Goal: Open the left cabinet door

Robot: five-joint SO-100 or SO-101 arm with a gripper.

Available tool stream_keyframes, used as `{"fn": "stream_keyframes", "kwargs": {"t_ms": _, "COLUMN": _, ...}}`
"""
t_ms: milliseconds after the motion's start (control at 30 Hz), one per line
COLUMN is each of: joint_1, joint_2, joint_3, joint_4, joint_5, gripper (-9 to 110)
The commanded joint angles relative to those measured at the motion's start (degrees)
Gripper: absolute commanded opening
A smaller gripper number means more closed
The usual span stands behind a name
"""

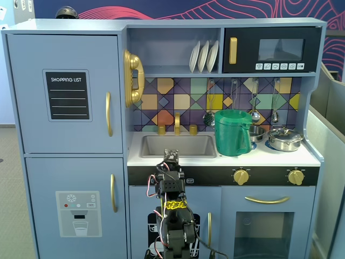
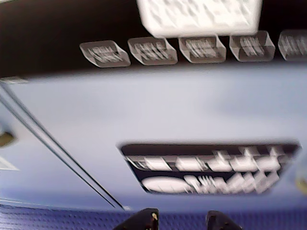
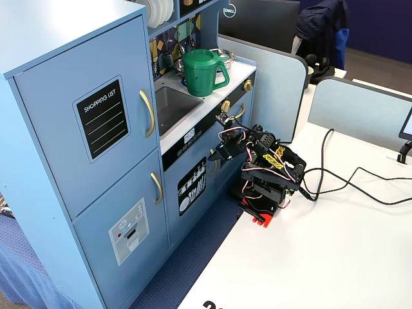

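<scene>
The left cabinet door (image 1: pixel 64 91) with its "SHOPPING LIST" chalkboard is shut at the upper left of the toy kitchen. Its gold handle (image 1: pixel 109 114) runs vertically along the door's right edge. The gripper (image 1: pixel 171 155) sits low and central, in front of the sink (image 1: pixel 178 145), so the handle lies up and to the left of it in that fixed view. In the wrist view the fingertips (image 2: pixel 144 219) stand a little apart, empty, facing the dishwasher-picture door (image 2: pixel 211 167).
</scene>
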State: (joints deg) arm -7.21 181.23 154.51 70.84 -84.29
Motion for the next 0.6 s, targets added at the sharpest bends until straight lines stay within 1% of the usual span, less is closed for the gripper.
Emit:
{"fn": "stream_keyframes", "kwargs": {"t_ms": 0, "joint_1": -2.55, "joint_2": -2.37, "joint_3": -7.47, "joint_4": -2.37, "joint_5": -0.53, "gripper": 6}}
{"fn": "stream_keyframes", "kwargs": {"t_ms": 100, "joint_1": -4.66, "joint_2": -4.22, "joint_3": -10.81, "joint_4": -3.34, "joint_5": -0.97, "gripper": 6}}
{"fn": "stream_keyframes", "kwargs": {"t_ms": 333, "joint_1": -8.79, "joint_2": -9.58, "joint_3": -19.6, "joint_4": -5.71, "joint_5": -6.77, "gripper": 6}}
{"fn": "stream_keyframes", "kwargs": {"t_ms": 567, "joint_1": -13.97, "joint_2": -14.59, "joint_3": -26.19, "joint_4": -11.87, "joint_5": -13.45, "gripper": 7}}
